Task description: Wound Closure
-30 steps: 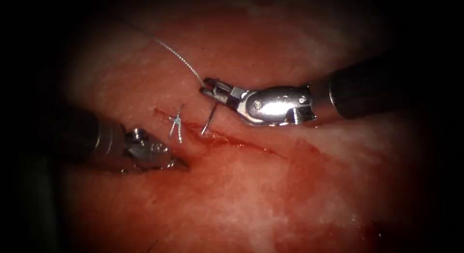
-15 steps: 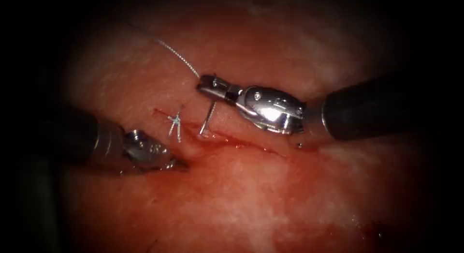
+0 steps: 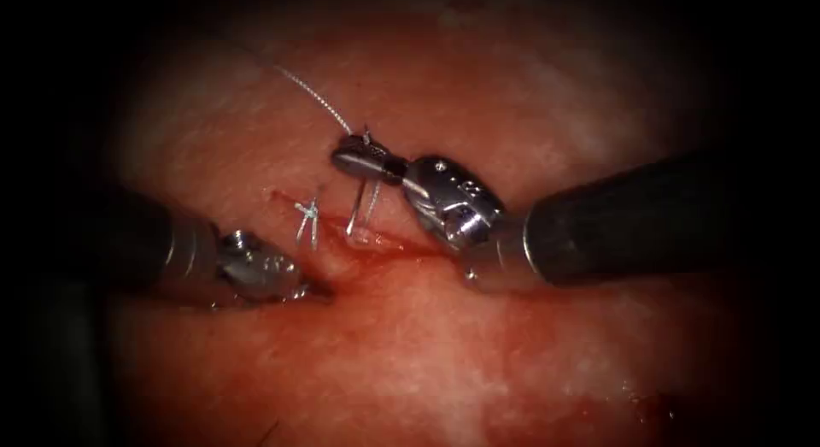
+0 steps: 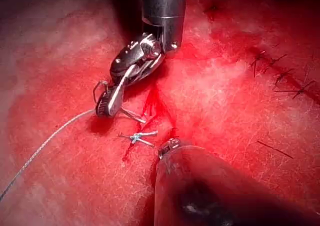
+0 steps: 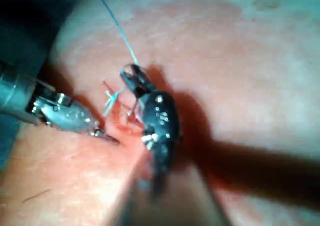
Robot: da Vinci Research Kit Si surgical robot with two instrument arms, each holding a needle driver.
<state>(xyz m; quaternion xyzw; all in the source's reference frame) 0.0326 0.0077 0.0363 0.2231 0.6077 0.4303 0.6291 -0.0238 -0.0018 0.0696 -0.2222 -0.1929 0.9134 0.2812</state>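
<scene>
Tissue (image 3: 410, 361) lies nearest, wet with red fluid (image 3: 384, 242) along the one cut (image 3: 401, 242). Left of the cut's near end rests the left pincer (image 3: 318, 288), pressed together and pinching nothing, its tip touching the tissue, unmoved since a second ago. Just beyond it sits one finished knot (image 3: 308, 213) with two short cut ends. Right of the knot stands the single needle (image 3: 357, 209), its point down in the tissue at the cut's far edge. Above it the right pincer (image 3: 348, 159) pinches the needle near its thread end; over the last second this tool has rolled and swung leftward, its shaft now lower across the cut, and the needle stands steeper. One thread (image 3: 312, 95) runs from the pincer up and left, farthest away.
</scene>
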